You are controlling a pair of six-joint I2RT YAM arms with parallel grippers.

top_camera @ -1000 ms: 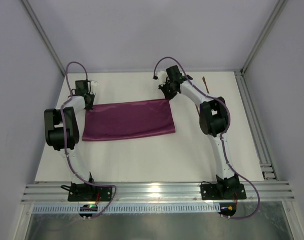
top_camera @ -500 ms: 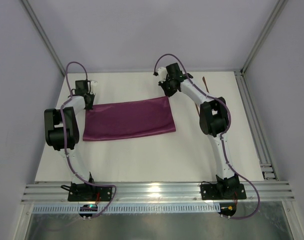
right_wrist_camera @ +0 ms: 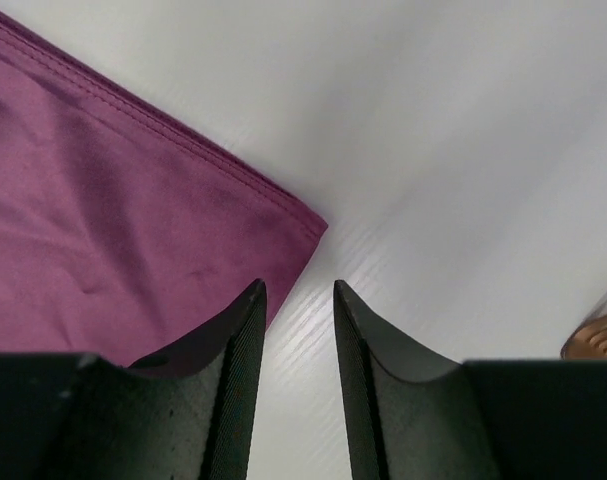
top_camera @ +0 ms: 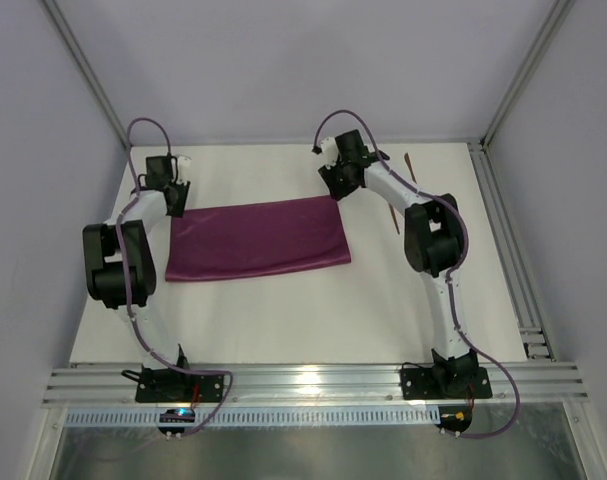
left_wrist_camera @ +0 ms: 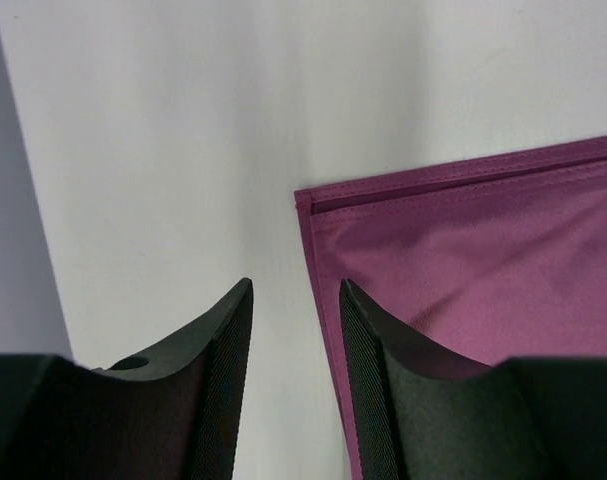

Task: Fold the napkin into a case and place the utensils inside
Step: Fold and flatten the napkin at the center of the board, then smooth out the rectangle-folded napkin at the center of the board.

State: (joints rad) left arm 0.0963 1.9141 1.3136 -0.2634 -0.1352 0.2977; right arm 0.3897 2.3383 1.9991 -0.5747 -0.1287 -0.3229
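The magenta-purple napkin point(top_camera: 258, 238) lies flat on the white table as a wide folded oblong. My left gripper point(top_camera: 175, 205) is open over its far left corner; in the left wrist view the gripper point(left_wrist_camera: 296, 290) straddles the napkin's point(left_wrist_camera: 483, 240) left edge with nothing gripped. My right gripper point(top_camera: 335, 190) is open at the far right corner; in the right wrist view the gripper point(right_wrist_camera: 298, 288) has bare table in its gap, beside the napkin point(right_wrist_camera: 113, 200). Thin copper utensils point(top_camera: 410, 166) lie behind the right arm, partly hidden; a copper end point(right_wrist_camera: 598, 338) shows at the right edge.
The white table point(top_camera: 283, 310) is walled by grey panels and metal frame posts. A rail point(top_camera: 513, 260) runs along its right edge. The arm bases stand on the slotted rail point(top_camera: 303, 382) at the near edge.
Both arms have shifted slightly, the left elbow outward to the left and the right wrist a little back and right. The napkin has not moved.
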